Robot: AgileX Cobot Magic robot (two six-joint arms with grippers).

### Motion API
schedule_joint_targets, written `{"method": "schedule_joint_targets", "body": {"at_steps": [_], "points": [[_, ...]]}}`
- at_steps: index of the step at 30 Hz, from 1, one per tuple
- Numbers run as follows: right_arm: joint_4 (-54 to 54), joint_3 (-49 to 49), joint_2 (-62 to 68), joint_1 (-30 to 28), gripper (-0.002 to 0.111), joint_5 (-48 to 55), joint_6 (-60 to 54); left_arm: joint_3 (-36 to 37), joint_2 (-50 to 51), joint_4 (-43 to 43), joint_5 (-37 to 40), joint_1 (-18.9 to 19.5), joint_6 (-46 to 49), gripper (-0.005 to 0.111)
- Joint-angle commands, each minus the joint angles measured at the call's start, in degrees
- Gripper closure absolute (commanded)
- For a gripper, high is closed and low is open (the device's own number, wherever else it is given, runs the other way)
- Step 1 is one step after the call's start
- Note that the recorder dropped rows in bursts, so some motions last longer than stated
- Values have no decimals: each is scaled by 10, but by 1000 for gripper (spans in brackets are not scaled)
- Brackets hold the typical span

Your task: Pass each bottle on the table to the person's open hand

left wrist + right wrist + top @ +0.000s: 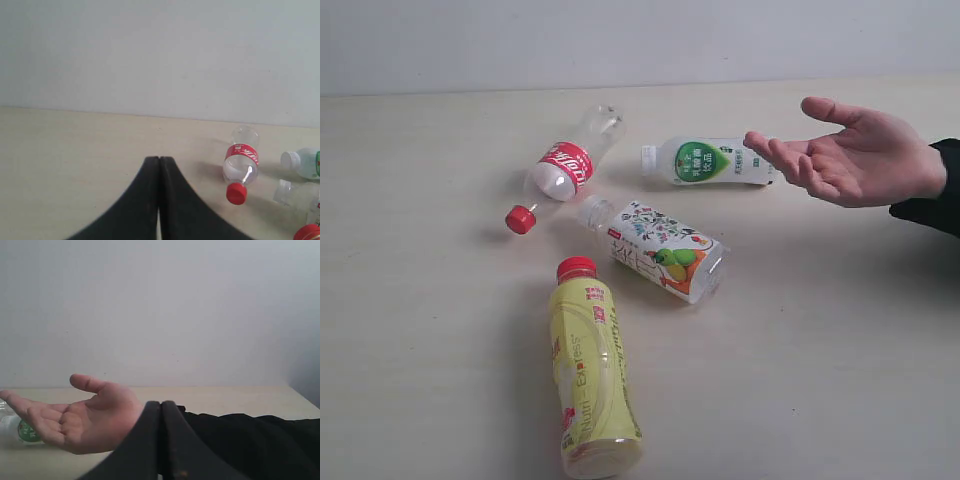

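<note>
left gripper (159,161) and right gripper (161,405) both pinched shut and empty; green-labelled bottle (710,162) lies just beside the open hand (855,155), base toward its fingertips, likely nearer the right gripper.

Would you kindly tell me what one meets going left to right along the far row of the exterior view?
Clear bottle with red label → white bottle with green label → person's open hand.
</note>
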Motion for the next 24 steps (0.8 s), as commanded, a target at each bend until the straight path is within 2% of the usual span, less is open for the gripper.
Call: {"method": "schedule_joint_targets", "body": {"at_steps": [1, 4, 7, 11, 17, 19, 21, 22, 23, 24], "points": [[-6, 3, -3, -4, 108, -54, -15, 0, -5, 0, -1, 0, -1, 107], [-2, 3, -3, -4, 108, -121, -12, 0, -5, 0, -1, 0, -1, 107], [-1, 3, -3, -4, 108, -123, -10, 0, -5, 0, -1, 0, -1, 107], [-5, 3, -3, -4, 108, -135, 84, 0, -5, 0, -1, 0, -1, 107], [-1, 3, -3, -4, 108, -178, 97, 0, -5, 0, -1, 0, -1, 107], [-1, 3, -3, -4, 108, -204, 190, 0, -5, 0, -1, 0, -1, 107], [-34, 3, -3, -3, 108, -242, 336, 0, -5, 0, -1, 0, -1, 107], [-86, 3, -3, -3, 108, -278, 384, 0, -5, 0, -1, 0, -1, 107], [-192, 3, 9, -3, 108, -360, 462, 0, -5, 0, -1, 0, -1, 107], [-237, 3, 24, -2, 108, -402, 484, 0, -5, 0, -1, 0, -1, 107]]}}
